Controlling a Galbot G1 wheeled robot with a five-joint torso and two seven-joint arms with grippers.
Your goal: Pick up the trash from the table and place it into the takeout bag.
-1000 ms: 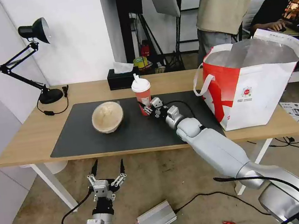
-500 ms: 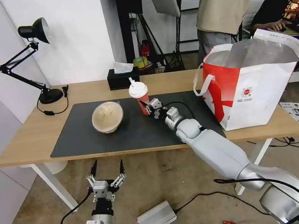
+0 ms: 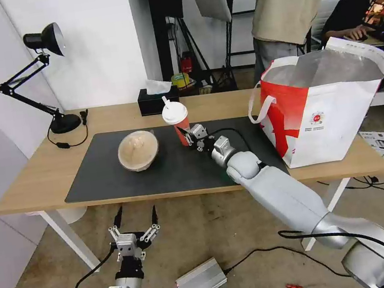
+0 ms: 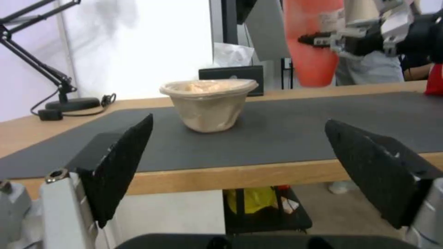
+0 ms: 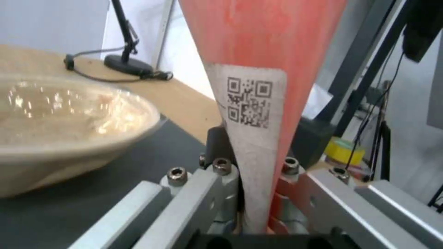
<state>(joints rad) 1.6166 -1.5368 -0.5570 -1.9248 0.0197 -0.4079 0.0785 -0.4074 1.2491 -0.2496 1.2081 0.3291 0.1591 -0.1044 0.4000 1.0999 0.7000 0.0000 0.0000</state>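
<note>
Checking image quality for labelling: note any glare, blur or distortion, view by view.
Head view: wide-angle bending at edges, glare on the takeout bag foil. Left wrist view: red cup and right gripper soft. Right wrist view: beige bowl blurred, lid glinting.

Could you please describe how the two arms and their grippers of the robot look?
Both arms have smooth silver-grey shells with rounded joints and black cables running outside. The left gripper has a silver metal base with screws and two black, pointed, textured jaws. The right gripper has the same silver, bolted metal parts.
</note>
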